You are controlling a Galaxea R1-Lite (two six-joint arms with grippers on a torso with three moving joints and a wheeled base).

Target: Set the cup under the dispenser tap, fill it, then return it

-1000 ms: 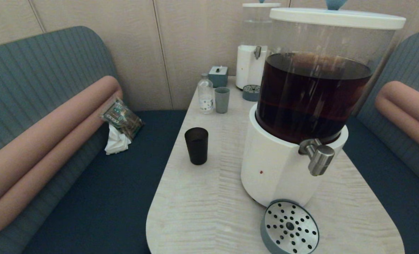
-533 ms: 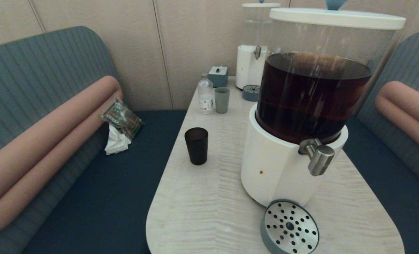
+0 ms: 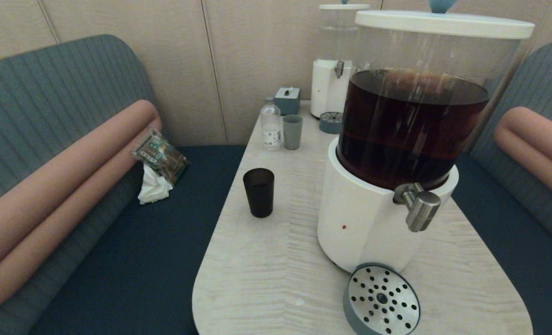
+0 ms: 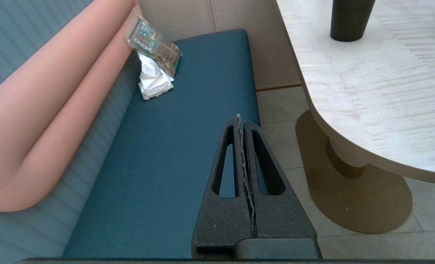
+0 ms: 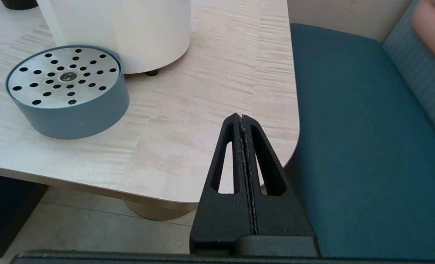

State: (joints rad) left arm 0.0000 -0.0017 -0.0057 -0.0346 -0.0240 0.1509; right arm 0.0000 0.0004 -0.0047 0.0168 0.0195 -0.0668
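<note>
the cup (image 3: 258, 192) stands upright left of centre in the head view, on the pale table (image 3: 266, 274), well apart from the big dispenser (image 3: 392, 186) and empty as far as you can tell. the dispenser tap (image 3: 419, 208) juts out at centre right, and the perforated drip tray (image 3: 381, 300) sits below it, near the bottom edge of the frame.

neither arm shows in the head view. your left gripper (image 4: 241, 121) hangs low beside the table over the blue bench seat (image 4: 173, 154), its fingers pressed together on nothing; the cup's lower half shows at the upper right of that picture. your right gripper (image 5: 242, 119) waits at the near right corner of the table, fingers also pressed flat together, with the drip tray at the upper left of its picture.

the step in hand looks like the first reach, so the left arm seems the natural one for you. spread the fingers wide before you come level with the cup, approach from its open side away from the dispenser, and close around the middle of the wall, not near the rim. the tumbler tapers, so a low or loose pinch may let it slip upward or tip. lift it straight off the table before you swing towards the tap.
</note>
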